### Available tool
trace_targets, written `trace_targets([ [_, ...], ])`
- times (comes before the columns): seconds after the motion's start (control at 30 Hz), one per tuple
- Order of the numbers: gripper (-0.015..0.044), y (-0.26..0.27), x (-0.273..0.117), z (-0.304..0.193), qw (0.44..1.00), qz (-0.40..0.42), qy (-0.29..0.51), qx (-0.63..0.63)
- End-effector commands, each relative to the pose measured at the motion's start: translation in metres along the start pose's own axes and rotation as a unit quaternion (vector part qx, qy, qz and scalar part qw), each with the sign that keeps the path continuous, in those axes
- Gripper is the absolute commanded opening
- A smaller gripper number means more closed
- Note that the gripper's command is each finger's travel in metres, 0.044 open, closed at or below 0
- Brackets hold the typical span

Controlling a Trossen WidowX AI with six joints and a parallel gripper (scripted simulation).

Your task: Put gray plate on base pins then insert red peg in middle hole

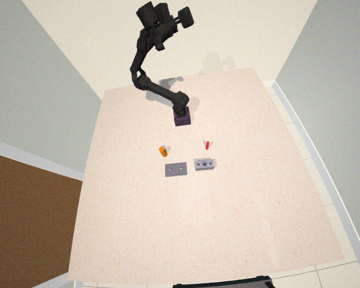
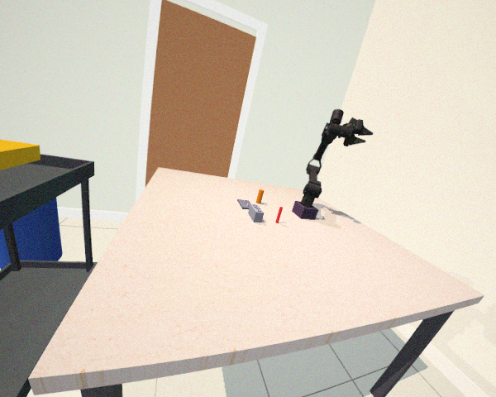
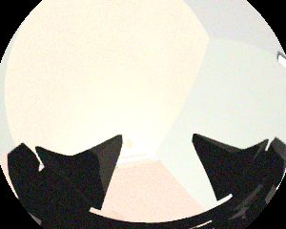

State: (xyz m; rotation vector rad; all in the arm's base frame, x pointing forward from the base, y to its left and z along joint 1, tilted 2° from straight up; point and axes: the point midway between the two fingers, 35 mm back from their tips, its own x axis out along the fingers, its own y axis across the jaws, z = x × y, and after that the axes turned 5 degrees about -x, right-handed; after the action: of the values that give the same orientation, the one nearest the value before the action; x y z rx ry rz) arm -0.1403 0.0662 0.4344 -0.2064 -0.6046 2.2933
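The gray plate (image 1: pixel 201 168) (image 2: pixel 257 217), a thick block with three holes in its top, lies on the table right of the base in the top view. The base (image 1: pixel 176 173) (image 2: pixel 242 203) is a flat, darker gray slab with two small pale pins; nothing covers it. The red peg (image 1: pixel 207 145) (image 2: pixel 279 214) stands upright, apart from the plate, on the side toward the arm. My gripper (image 2: pixel 368 136) (image 3: pixel 158 137) is open and empty, raised high behind the arm's mount and pointing away from these things. The wrist view shows none of them.
An orange cylinder (image 1: pixel 162 152) (image 2: pixel 259 196) stands upright near the base, on the arm's side. The arm's purple mount (image 1: pixel 182 120) (image 2: pixel 304 210) sits on the table behind the objects. A black cart (image 2: pixel 64 181) with a yellow box (image 2: pixel 11 155) stands beyond the table edge.
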Motion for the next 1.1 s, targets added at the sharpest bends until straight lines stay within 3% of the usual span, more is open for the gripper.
trace_targets([
  [0.0,0.0426,0.0,0.0,0.0,1.0,0.0,0.0,0.0],
  [0.37,0.044,-0.103,-0.004,-0.047,0.983,-0.152,0.067,0.082],
  [0.53,0.044,-0.171,-0.027,-0.095,0.951,-0.249,0.146,0.112],
  [0.8,0.044,-0.246,-0.099,-0.189,0.866,-0.358,0.306,0.168],
  [1.07,0.044,-0.262,-0.199,-0.285,0.752,-0.389,0.473,0.242],
])
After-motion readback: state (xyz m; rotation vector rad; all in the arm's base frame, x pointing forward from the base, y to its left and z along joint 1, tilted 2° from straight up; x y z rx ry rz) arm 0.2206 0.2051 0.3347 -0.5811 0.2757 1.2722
